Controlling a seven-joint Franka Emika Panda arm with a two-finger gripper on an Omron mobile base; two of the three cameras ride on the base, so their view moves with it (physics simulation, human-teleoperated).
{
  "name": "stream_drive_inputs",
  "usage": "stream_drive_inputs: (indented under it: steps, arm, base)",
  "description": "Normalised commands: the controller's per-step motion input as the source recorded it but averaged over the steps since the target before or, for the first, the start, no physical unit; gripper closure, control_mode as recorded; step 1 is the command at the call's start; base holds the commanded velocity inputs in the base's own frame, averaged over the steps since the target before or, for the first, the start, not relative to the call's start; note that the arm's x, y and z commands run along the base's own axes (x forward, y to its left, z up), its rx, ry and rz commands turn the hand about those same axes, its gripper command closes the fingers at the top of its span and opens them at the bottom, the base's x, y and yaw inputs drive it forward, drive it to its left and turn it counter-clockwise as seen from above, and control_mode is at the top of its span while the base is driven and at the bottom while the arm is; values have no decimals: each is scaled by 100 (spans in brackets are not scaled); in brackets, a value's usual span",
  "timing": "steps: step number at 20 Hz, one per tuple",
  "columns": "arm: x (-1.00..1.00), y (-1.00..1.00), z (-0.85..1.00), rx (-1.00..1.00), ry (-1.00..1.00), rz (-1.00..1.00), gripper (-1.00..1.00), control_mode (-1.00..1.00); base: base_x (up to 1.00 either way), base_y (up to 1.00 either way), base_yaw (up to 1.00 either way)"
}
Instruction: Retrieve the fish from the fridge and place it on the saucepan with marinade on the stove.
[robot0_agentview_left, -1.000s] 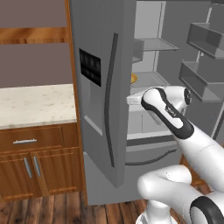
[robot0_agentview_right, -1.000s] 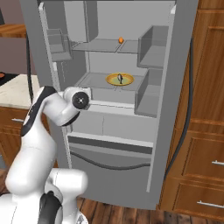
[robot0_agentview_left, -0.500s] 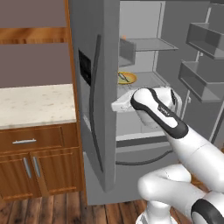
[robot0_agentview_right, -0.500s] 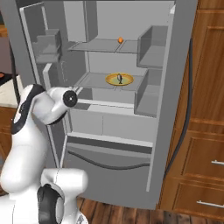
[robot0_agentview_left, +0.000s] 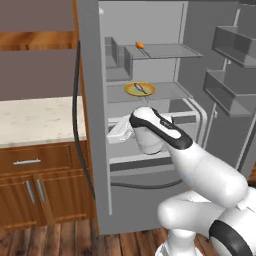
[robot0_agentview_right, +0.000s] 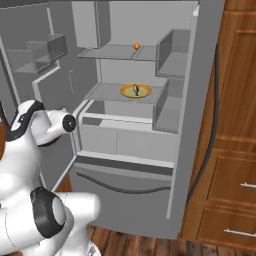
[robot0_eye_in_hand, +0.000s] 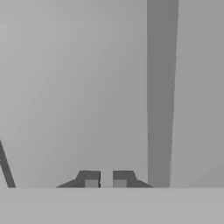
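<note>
You have the fridge (robot0_agentview_left: 150, 75) standing open, both doors swung wide, so the first part of the job looks done; everything after that is left. No stove or saucepan is in sight, so a drive to them lies ahead once the fish is in hand. Inside, the upper shelf (robot0_agentview_left: 167, 50) carries a small orange item (robot0_agentview_right: 136, 45). The middle shelf (robot0_agentview_right: 125, 93) holds a round yellow plate (robot0_agentview_left: 148, 91), and the fish (robot0_agentview_left: 140, 88) lies on it, untouched. Your claw (robot0_eye_in_hand: 105, 180) sits low at the left door, well apart from the fish, its tips parted by only a narrow gap and pinching nothing.
</note>
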Motion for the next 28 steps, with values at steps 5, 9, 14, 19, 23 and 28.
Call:
stream_drive_inputs:
  steps: [5, 9, 14, 19, 23, 28]
  arm:
    - [-25, 71, -10, 0, -24, 1, 100, -100]
    - [-78, -36, 60, 0, -28, -3, 100, -100]
    - [-58, -94, 93, 0, -4, -11, 100, -100]
    - [-13, -85, 100, 0, 20, -17, 100, -100]
    - [-6, -32, 100, 0, 42, -19, 100, -100]
    - [-13, -17, 72, -2, 47, -18, 100, -100]
  base:
    - [0, 0, 0]
    - [0, 0, 0]
    - [0, 0, 0]
    - [0, 0, 0]
    - [0, 0, 0]
    - [0, 0, 0]
